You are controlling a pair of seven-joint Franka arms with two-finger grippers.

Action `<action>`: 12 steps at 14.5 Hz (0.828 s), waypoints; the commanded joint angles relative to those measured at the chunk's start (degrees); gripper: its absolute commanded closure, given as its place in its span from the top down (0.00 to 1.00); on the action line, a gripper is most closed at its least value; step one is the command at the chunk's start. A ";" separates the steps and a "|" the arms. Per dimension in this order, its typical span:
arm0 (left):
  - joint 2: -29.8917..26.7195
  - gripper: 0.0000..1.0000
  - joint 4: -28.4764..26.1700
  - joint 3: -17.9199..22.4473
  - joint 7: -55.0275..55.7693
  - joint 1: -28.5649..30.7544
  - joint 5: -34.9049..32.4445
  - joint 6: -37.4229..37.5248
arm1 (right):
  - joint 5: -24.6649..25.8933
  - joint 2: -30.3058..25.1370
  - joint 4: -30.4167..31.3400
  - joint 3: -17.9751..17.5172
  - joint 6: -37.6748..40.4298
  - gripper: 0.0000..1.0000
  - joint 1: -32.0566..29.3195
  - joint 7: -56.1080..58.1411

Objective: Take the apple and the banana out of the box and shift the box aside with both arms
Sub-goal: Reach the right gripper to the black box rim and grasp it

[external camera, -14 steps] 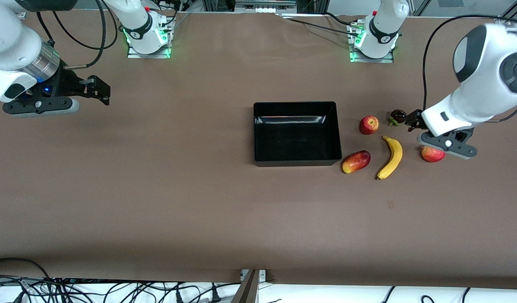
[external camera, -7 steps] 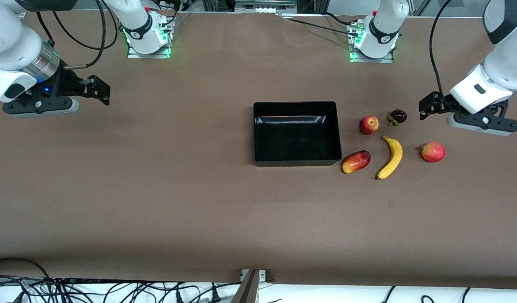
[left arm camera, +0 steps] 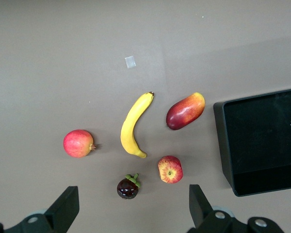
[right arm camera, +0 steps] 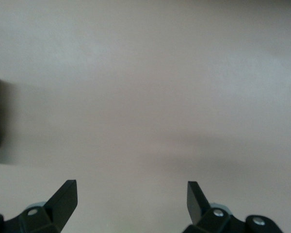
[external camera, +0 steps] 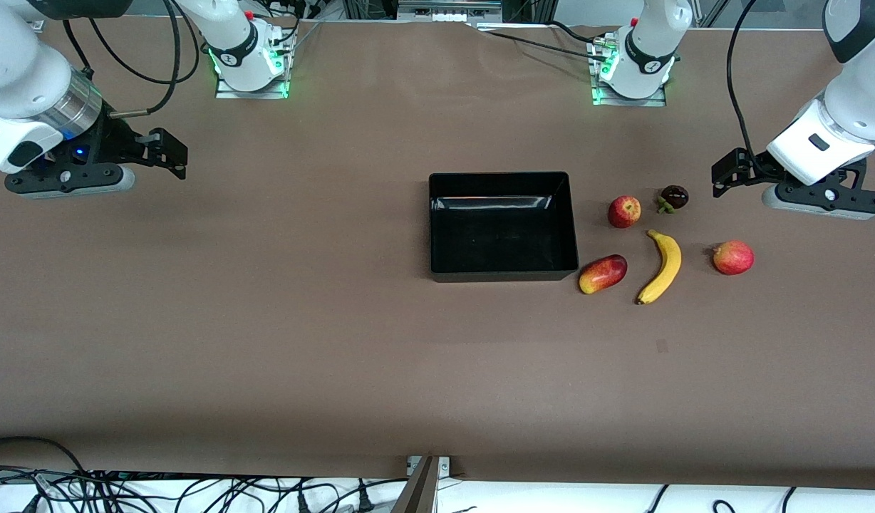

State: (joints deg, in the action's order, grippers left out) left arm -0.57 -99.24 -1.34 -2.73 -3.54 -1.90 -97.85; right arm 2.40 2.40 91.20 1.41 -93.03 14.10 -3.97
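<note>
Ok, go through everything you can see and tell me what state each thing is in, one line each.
Black box: upright on the table, nothing in it.
Banana: lying on the table, unheld.
Apple: on the table, unheld.
Mango: on its side beside the box.
Mangosteen: on the table.
Pomegranate: on the table.
Left gripper: open, holding nothing.
Right gripper: open, holding nothing, moving.

Glossy black box (external camera: 503,224) on a plain brown table (external camera: 266,320). Beside the box lie a yellow banana (external camera: 662,266), a red apple (external camera: 624,211) with yellow patches, a red-and-yellow mango (external camera: 603,273), a reddish-pink round fruit (external camera: 733,257), and a dark purple mangosteen (external camera: 673,197) with a green stem.
</note>
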 commanded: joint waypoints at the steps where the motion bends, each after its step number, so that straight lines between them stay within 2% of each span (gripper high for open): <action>1: -0.84 1.00 0.01 0.55 0.36 -0.41 0.41 1.17 | -0.12 4.01 -2.42 -0.35 0.54 1.00 3.64 0.37; 4: -0.84 1.00 0.01 0.55 0.27 -0.33 0.50 1.09 | -1.51 9.11 -1.99 -0.79 1.89 1.00 8.64 2.55; 6: -0.93 1.00 0.10 0.55 0.19 -0.32 0.32 1.09 | -5.71 11.82 -2.25 -1.41 -0.56 1.00 13.03 0.38; 8: -0.93 1.00 0.10 1.07 -0.34 0.03 0.15 0.91 | -10.82 15.43 -2.17 -1.50 -6.35 1.00 15.76 -9.42; 12: -0.93 1.00 0.10 2.38 0.45 0.03 0.15 1.17 | -11.28 24.91 -2.26 -1.50 -21.45 1.00 26.13 -24.65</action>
State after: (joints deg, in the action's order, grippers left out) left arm -0.62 -99.22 -0.16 -2.66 -3.41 -1.90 -97.71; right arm -8.22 21.97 90.92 -0.59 -109.22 35.90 -22.19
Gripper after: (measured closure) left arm 0.000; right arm 0.000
